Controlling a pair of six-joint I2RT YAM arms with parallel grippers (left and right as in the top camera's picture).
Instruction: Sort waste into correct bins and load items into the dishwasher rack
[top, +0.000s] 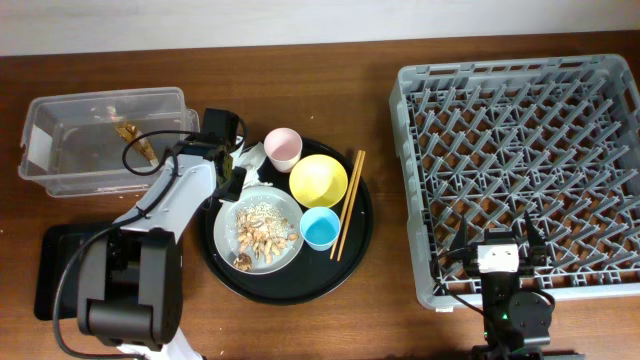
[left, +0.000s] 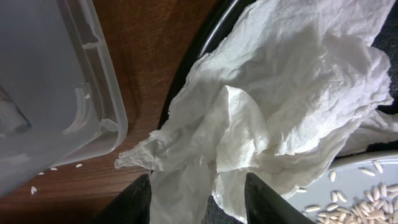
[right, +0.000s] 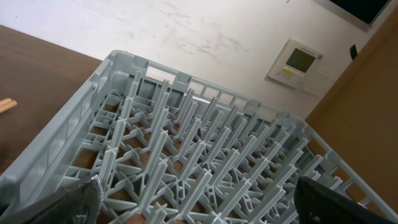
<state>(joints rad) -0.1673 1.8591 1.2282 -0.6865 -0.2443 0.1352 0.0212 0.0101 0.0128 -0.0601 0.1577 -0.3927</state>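
Observation:
My left gripper (left: 199, 202) is open, its fingers on either side of a crumpled white paper wrapper (left: 280, 93) at the left rim of the round black tray (top: 355, 245). From overhead the gripper (top: 237, 168) is next to the clear tub (top: 100, 165), which holds a gold wrapper (top: 128, 131). The tray carries a pink cup (top: 283, 148), a yellow bowl (top: 318, 180), a light-blue cup (top: 320, 229), wooden chopsticks (top: 349, 204) and a grey plate (top: 232, 215) of tan scraps (top: 262, 232). My right gripper (right: 199, 205) is open and empty over the grey rack (top: 520, 150).
The shallow black tray (top: 55, 265) lies at the front left, partly hidden by the left arm's base. The tub's corner (left: 93, 112) is close to the left of the wrapper. A few scraps (left: 367, 193) show on the plate's edge.

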